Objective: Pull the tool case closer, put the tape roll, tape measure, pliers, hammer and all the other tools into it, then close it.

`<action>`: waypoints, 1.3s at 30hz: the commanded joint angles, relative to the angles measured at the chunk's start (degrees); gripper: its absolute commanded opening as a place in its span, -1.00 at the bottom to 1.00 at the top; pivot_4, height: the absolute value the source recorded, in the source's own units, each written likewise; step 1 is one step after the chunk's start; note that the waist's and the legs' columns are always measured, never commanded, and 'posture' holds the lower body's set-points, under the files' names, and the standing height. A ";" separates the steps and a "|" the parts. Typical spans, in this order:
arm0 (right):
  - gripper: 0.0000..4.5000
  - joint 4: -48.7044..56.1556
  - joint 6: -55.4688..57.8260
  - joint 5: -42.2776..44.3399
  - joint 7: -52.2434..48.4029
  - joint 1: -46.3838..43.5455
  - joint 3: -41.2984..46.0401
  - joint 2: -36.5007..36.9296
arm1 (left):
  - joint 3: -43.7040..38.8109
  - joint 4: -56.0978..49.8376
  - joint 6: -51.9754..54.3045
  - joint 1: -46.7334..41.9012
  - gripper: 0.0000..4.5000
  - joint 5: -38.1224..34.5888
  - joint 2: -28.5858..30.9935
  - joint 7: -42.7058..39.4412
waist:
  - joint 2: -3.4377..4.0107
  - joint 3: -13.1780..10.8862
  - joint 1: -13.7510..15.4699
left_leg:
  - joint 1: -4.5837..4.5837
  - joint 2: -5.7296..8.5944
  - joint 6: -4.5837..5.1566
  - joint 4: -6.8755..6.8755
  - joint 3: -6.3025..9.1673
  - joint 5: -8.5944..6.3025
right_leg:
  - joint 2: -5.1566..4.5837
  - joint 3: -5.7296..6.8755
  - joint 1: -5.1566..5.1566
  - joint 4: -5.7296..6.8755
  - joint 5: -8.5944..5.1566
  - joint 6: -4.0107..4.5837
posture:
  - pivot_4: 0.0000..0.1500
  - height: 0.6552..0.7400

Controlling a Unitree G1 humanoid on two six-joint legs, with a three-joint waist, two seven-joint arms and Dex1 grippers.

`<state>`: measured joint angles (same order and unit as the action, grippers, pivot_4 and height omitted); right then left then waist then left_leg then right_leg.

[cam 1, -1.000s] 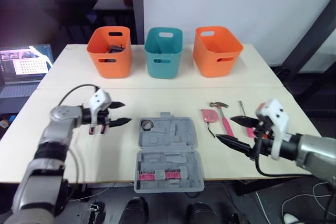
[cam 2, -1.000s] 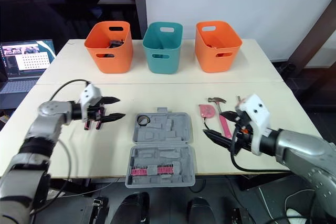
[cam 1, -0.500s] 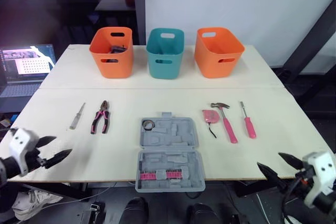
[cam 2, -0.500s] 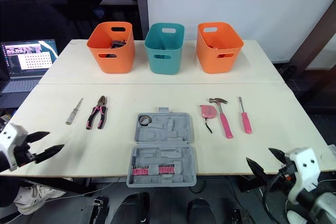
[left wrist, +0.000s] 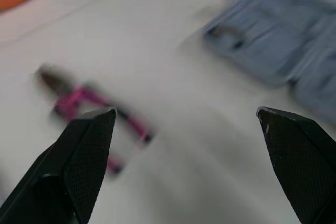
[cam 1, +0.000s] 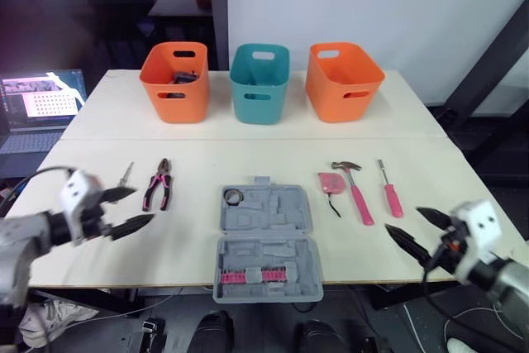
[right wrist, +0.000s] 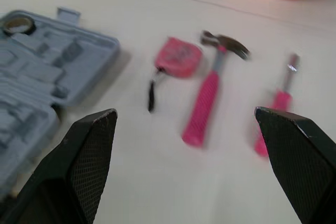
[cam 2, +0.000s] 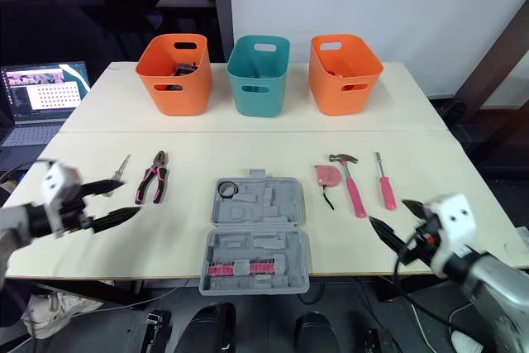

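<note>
No legible text, labels or numbers anywhere

Left wrist view: the pliers (left wrist: pixel 90 113) and tool case (left wrist: pixel 283 40) appear blurred, the case running past the view's edge. Dark items (cam 1: pixel 183 77) in the left orange bin (cam 1: pixel 172 97) sit half hidden behind its wall, unidentifiable.

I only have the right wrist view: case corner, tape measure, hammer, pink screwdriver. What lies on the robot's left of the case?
Observer: Pink-handled pliers lie on the table left of the tool case, apart from it.
Operator: Anything beside them?
Observer: A slim silver tool, further left, by the open left gripper.
Operator: Case loaded yet?
Observer: Its near half holds a row of pink pieces.
</note>
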<state>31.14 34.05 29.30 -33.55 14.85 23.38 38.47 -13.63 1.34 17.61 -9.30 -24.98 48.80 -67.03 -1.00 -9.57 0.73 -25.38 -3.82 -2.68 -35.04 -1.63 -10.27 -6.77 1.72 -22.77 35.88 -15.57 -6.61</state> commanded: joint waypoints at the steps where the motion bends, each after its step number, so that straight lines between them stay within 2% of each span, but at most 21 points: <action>1: 1.00 2.59 7.71 -3.33 8.04 -6.98 -8.16 -1.06 | 7.54 -8.01 4.54 -6.03 0.99 -1.07 -1.53 -0.23 | 0.03 0.01 -0.01 | -0.01 0.01 0.09 0.00 0.00 0.05 | 0.02 -0.01 0.03 0.00 0.00 0.00 | 1.00 1.00; 7: 1.00 -5.14 9.03 -10.40 14.66 -16.87 -15.69 -4.39 | 13.57 -11.49 6.78 -11.67 0.99 -0.24 -4.76 1.42 | 0.04 -0.02 -0.21 | -0.07 0.03 0.15 -0.01 -0.02 0.07 | 0.13 -0.06 0.04 0.25 0.01 -0.06 | 1.00 1.00; 15: 1.00 -17.90 9.17 -11.17 15.00 -25.51 -19.12 -10.94 | 16.33 -10.90 7.18 -14.18 0.99 1.90 -9.41 6.91 | 0.02 -0.02 0.00 | -0.06 0.01 0.16 -0.09 0.02 0.08 | 0.19 -0.06 0.12 0.26 -0.01 -0.10 | 1.00 1.00; 18: 0.62 -21.07 8.54 -12.12 15.02 -27.26 -20.67 -12.51 | 16.87 -11.03 7.21 -13.59 1.00 2.74 -9.63 7.61 | 0.02 -0.03 -0.09 | -0.06 0.01 0.16 -0.09 0.02 0.08 | 0.20 -0.06 0.12 0.28 0.08 -0.26 | 1.00 1.00; 19: 0.40 -21.97 7.98 -12.86 15.04 -27.58 -21.55 -12.77 | 16.87 -11.01 7.42 -13.38 1.00 2.81 -9.55 7.92 | 0.02 -0.03 -0.12 | -0.06 0.01 0.16 -0.09 0.02 0.08 | 0.20 -0.06 0.12 0.28 0.08 -0.26 | 1.00 1.00; 36: 0.40 -35.92 0.75 -15.69 14.86 -31.86 -21.91 -19.03 | 15.94 -13.49 9.67 -11.63 1.00 1.91 -9.80 10.16 | 0.03 -0.03 -0.24 | -0.05 0.01 0.16 -0.08 0.03 0.08 | 0.22 -0.06 0.11 0.30 0.08 -0.26 | 1.00 1.00; 39: 0.03 -39.46 -1.27 -16.17 14.72 -33.07 -22.13 -20.25 | 15.90 -13.33 9.71 -11.74 1.00 1.82 -9.93 10.44 | 0.03 -0.03 -0.49 | -0.03 0.01 0.16 -0.08 0.03 0.08 | 0.23 -0.06 0.12 0.31 0.08 -0.26 | 1.00 1.00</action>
<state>-7.62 34.23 13.39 -18.43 -17.43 0.92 18.84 3.56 -10.27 27.34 -20.60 -22.51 38.91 -56.94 -0.96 -9.60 0.24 -25.41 -3.82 -2.52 -35.12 -1.60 -10.19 -6.54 1.66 -22.65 36.19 -15.48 -6.87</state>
